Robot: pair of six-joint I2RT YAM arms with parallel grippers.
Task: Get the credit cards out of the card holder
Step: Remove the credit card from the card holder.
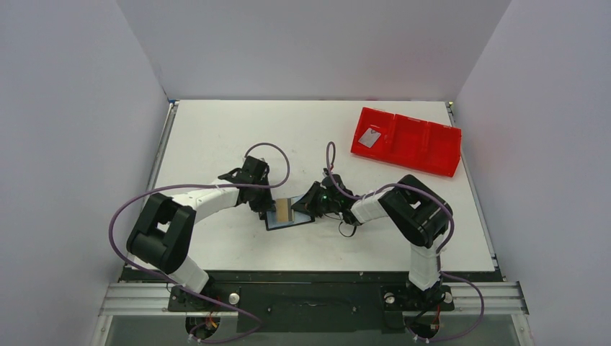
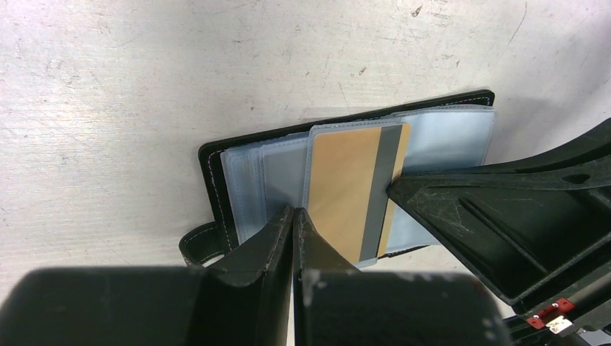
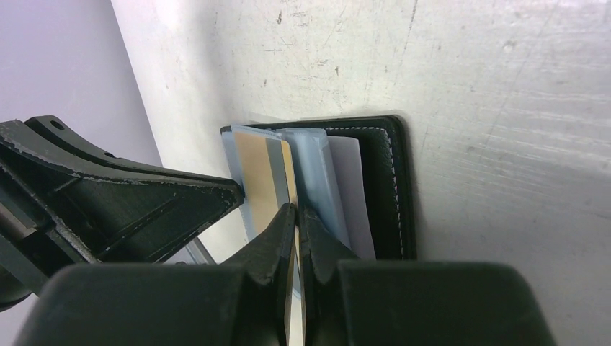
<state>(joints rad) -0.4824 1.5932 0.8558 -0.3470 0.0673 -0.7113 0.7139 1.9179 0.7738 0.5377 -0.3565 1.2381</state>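
Nearest the lens in the right wrist view: right gripper [image 3: 296, 210], jaws together, clamped, by the look of the tan sliver between them, on the striped long edge of the gold card [image 3: 252, 180]. Lying open on the white table [image 1: 216, 130] between the two arms: card holder [image 1: 302, 220], clear sleeves fanned, gold card tucked in the uppermost one. Opposite, left gripper [image 2: 294, 213], likewise pinched shut with nothing in it, tips pressed onto the sleeves just beside the card's plain edge, seemingly pinning the holder. Long axis of the card running across the line between the two claws; long axis of the open holder along that line. Nearer arm to the card: the right, in contact with it. Likely next: a pull toward the right arm's side, holder held down by the left. Opening side of the sleeve not discernible from these views. Well apart at the back right, red tray [image 1: 407, 160] with one silver-grey card [image 1: 369, 138] in its left compartment.
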